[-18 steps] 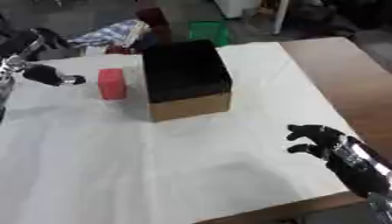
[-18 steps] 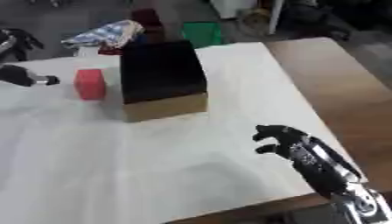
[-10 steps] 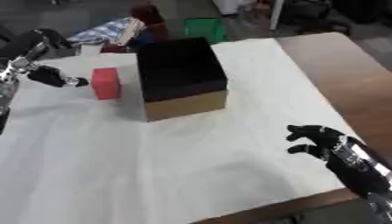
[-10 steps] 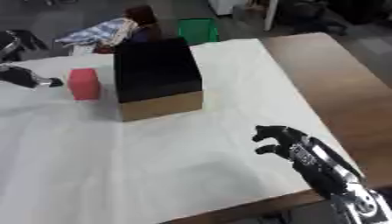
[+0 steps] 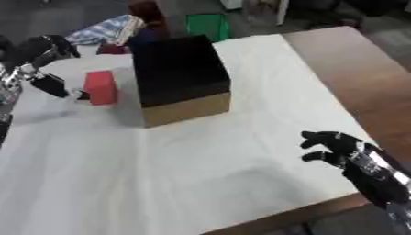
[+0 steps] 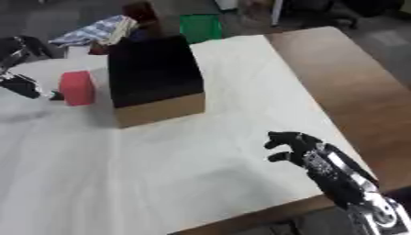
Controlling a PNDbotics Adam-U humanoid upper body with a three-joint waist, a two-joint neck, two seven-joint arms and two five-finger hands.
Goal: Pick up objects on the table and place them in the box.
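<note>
Red block (image 5: pixel 100 87) stands upright on the white-covered bench (image 5: pixel 201 170), just beside the left wall of the box (image 5: pixel 178 80), not in it. It's the only loose object I can see on the cover, so by my read the task is at its start: nothing visibly placed. The box interior reads as plain dark, so I can't tell whether anything already lies inside.

Left robot hand (image 5: pixel 48 69) is at the left edge, one dark finger reaching toward the block's left face, close to it or just touching; contact is too blurred to call. No wrap around the block, so nothing held. The rest of its fingers are hard to make out; I can't tell how far open it is.

Right robot hand (image 6: pixel 293 146) idles near the lower right over the cover, fingers partly curled, holding nothing, well apart from block and box.

Left to do: grasp, lift over the box wall, release inside. Clutter beyond the far edge isn't on the bench.
</note>
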